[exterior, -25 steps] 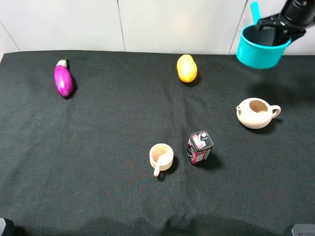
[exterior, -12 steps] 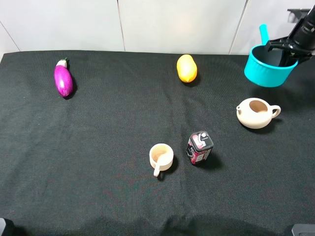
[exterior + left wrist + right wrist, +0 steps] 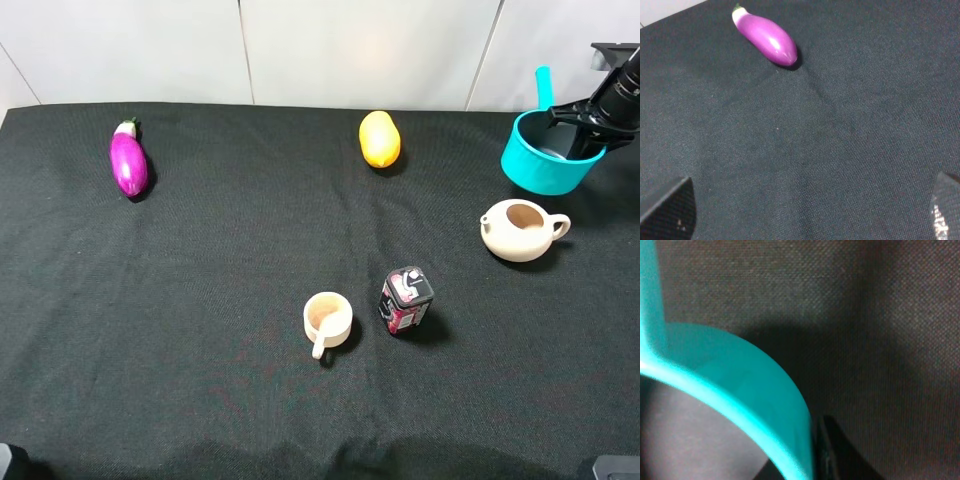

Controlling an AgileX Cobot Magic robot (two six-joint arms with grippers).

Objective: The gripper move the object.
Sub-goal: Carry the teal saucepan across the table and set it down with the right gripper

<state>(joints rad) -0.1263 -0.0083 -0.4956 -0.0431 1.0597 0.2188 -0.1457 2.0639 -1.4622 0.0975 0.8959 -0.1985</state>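
Evidently the move over the black table (image 3: 200, 400) is midway: the teal saucepan (image 3: 545, 165) hangs tilted just under the right gripper (image 3: 583, 128), which pinches its rim. It seems clear of the cloth, so setting down and release remain. Its long axis follows the handle (image 3: 544, 82), which points past the gripper toward the back wall.

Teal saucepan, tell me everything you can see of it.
The teal saucepan is round and glossy, dark grey inside, with a straight teal handle pointing up and away. It is tilted at the far right of the black cloth, behind the beige teapot. The right gripper pinches its rim. Whether its base meets the cloth is unclear.
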